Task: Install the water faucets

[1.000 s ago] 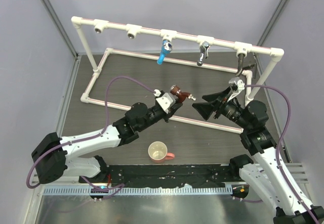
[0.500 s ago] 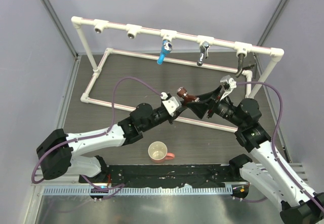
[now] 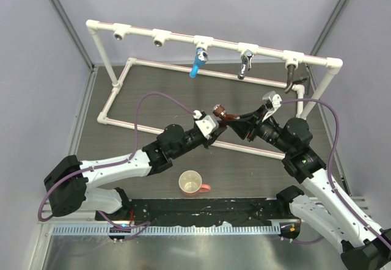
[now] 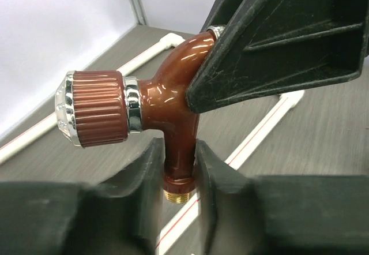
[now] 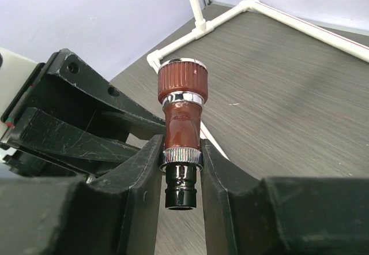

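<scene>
The reddish-brown water faucet (image 3: 222, 114) hangs in mid-air over the table's middle, held by my right gripper as the left one lets go. My left gripper (image 3: 218, 123) is opening around its lower stem, just above the brass thread (image 4: 179, 194); the ribbed knob (image 4: 95, 108) points left in the left wrist view. My right gripper (image 3: 237, 121) is shut on the spout end (image 5: 182, 157), at the chrome ring above the black nozzle (image 5: 181, 188). The blue (image 3: 197, 62), chrome (image 3: 245, 64) and dark (image 3: 292, 77) faucets hang from the white pipe rail (image 3: 183, 36).
Two tee sockets (image 3: 120, 33) (image 3: 160, 38) on the rail's left stand without faucets. A white pipe frame (image 3: 159, 129) lies on the dark table under the arms. A cup (image 3: 191, 182) stands near the front edge.
My right gripper came in from the right and closed on the faucet's spout. The left arm carried the faucet a little to the right at first, then held still.
</scene>
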